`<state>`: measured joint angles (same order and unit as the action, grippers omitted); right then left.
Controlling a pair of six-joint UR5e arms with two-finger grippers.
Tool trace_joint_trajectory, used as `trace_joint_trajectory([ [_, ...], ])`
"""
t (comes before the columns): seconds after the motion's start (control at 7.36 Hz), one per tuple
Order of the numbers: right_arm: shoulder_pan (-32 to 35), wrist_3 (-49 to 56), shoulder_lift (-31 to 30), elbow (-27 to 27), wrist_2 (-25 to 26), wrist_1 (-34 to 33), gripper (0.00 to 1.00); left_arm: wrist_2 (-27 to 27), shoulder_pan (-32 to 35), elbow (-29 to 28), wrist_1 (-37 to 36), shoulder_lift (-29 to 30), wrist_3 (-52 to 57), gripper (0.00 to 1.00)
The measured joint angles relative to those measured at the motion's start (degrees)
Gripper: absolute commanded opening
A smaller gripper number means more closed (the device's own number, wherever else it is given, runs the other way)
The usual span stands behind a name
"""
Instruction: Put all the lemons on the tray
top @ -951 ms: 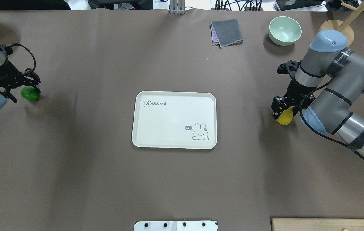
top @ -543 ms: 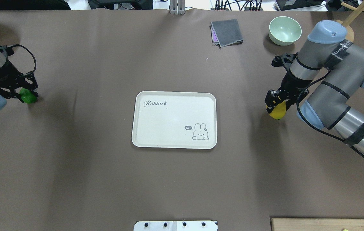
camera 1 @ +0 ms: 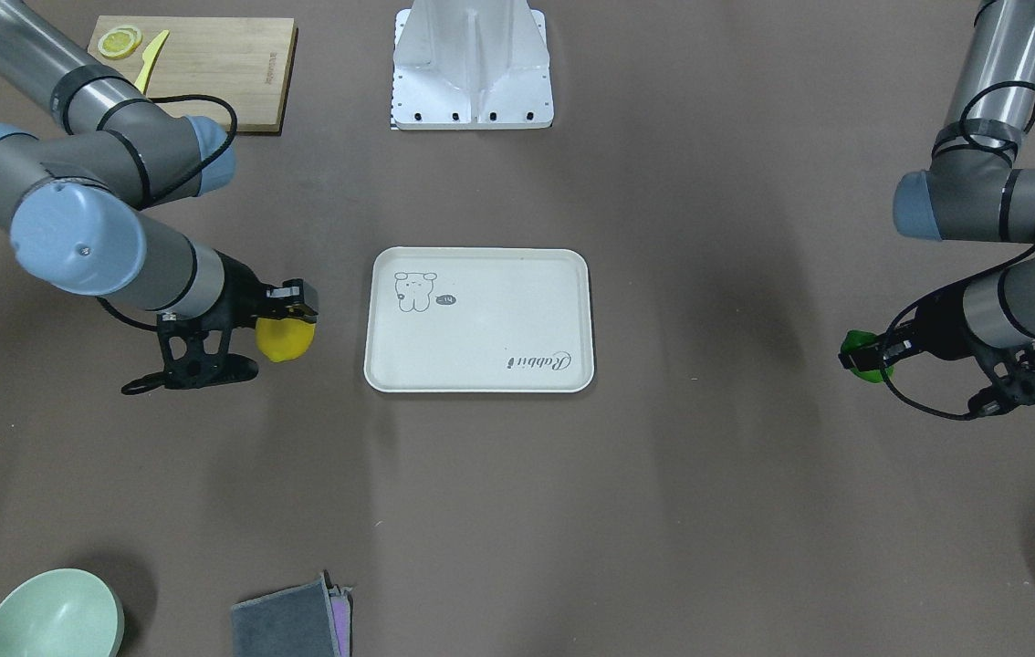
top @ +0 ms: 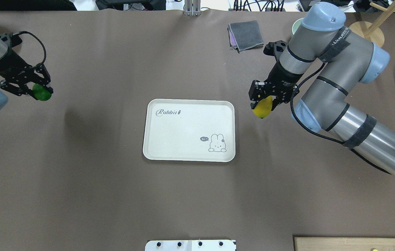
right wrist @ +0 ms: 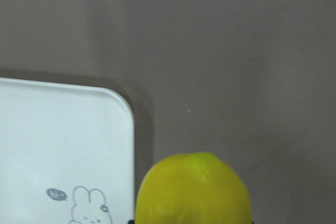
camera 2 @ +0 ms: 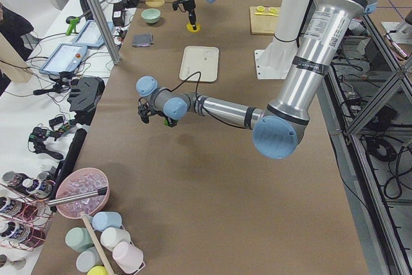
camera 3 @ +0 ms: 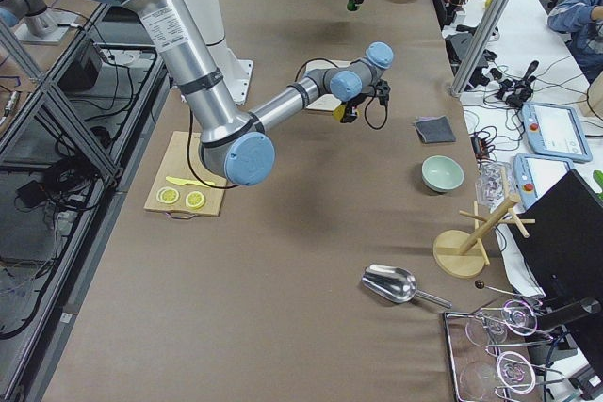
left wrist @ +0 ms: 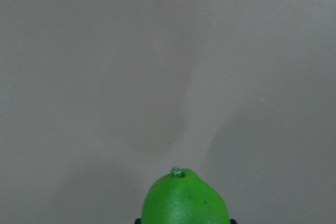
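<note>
A bright yellow oval lemon (top: pixel 262 108) was gripped in the right claw (top: pixel 264 101) above the brown worktop (top: pixel 114 195), just beside the cream-white rectangular tray (top: pixel 183 129). A glossy green lemon (top: pixel 42 93) was clenched in the left claw (top: pixel 37 91), well apart from the tray, on the robot's left side.

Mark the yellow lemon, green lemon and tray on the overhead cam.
yellow lemon (top: pixel 262 109), overhead exterior view, exposed lower half of the fruit.
green lemon (top: pixel 42 94), overhead exterior view, exposed side of the fruit.
tray (top: pixel 187 129), overhead exterior view, bare floor near its middle.
</note>
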<state>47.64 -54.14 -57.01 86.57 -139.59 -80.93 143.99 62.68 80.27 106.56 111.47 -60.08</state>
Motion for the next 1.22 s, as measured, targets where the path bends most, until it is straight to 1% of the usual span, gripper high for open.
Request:
trace_joint_trajectory([
  [0.14,-1.64,-5.54,2.42,-3.48,0.11,6.43,0.31,-0.03,-1.4,1.72,0.64,2.65,0.08,0.0],
  [0.27,-2.78,-8.25,4.47,-7.02,0.2,11.42,0.32,-1.69,-4.35,2.85,2.54,5.18,0.08,0.0],
  [0.41,-3.67,-9.11,5.95,-9.64,0.29,13.95,0.32,-5.2,-8.21,3.37,5.35,7.42,-0.09,0.0],
  [0.68,-4.56,-7.69,7.31,-12.13,0.31,15.32,0.33,-12.64,-16.5,3.33,8.73,12.01,-1.48,0.0],
  [0.81,-4.77,-6.11,7.46,-12.58,0.23,15.35,0.45,-15.89,-20.13,3.24,9.13,14.36,-4.02,0.0],
  [0.95,-4.97,-5.38,7.5,-12.98,0.11,15.33,0.5,-18.44,-23.11,3.23,9.24,16.26,-6.43,0.0],
  [1.09,-5.18,-5.05,7.52,-13.42,0.09,15.34,0.64,-20.14,-25.27,3.23,9.27,17.38,-7.58,0.11],
  [1.22,-5.4,-4.96,7.51,-13.73,0.14,15.36,0.88,-21.08,-26.61,3.18,9.28,17.9,-7.97,0.98],
])
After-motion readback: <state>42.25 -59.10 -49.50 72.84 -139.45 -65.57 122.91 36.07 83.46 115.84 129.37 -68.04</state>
